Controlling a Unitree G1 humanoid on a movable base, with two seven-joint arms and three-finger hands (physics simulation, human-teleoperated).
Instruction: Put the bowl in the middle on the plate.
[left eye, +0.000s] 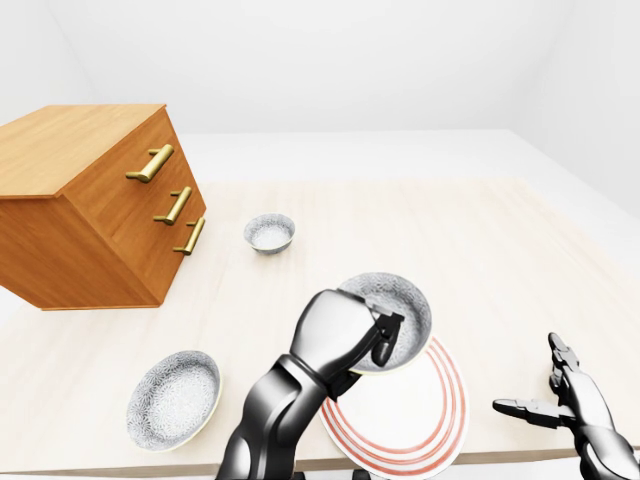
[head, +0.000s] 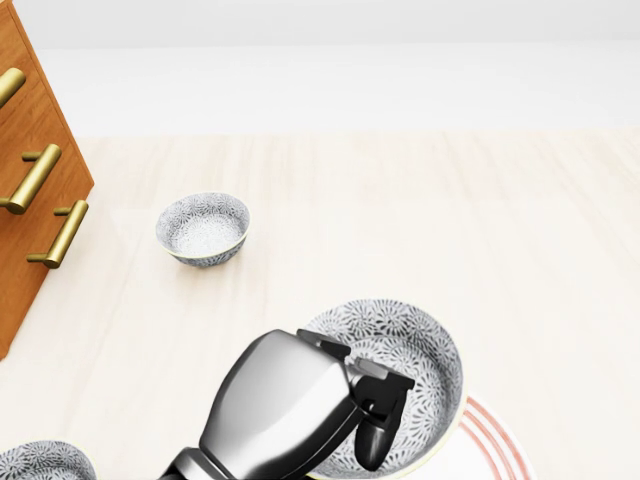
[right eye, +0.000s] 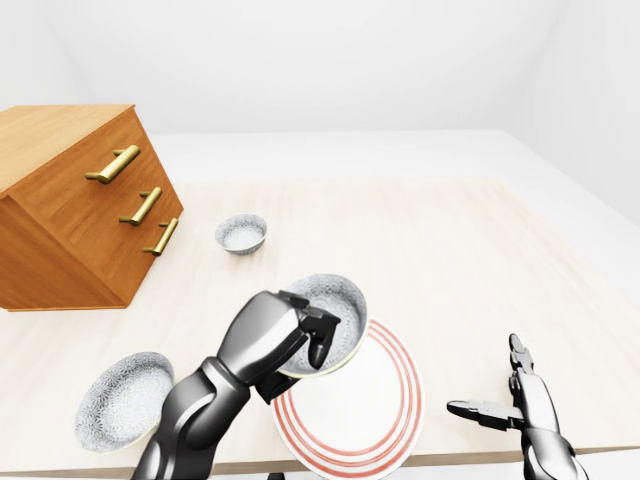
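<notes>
My left hand (left eye: 383, 341) is shut on the rim of a grey patterned bowl (left eye: 402, 312), fingers inside the bowl and thumb under it. The bowl hangs tilted over the upper left part of the white plate with red rings (left eye: 430, 425). In the head view the bowl (head: 418, 345) hides most of the plate (head: 495, 432), and the hand (head: 372, 428) fills the bottom middle. My right hand (right eye: 497, 403) hovers open at the lower right, to the right of the plate and apart from it.
A second patterned bowl (left eye: 270, 232) stands near the wooden drawer chest (left eye: 90, 200) at the upper left. A third bowl (left eye: 175, 398) sits at the lower left near the table's bottom edge (left eye: 150, 468). The chest has brass handles (left eye: 150, 163).
</notes>
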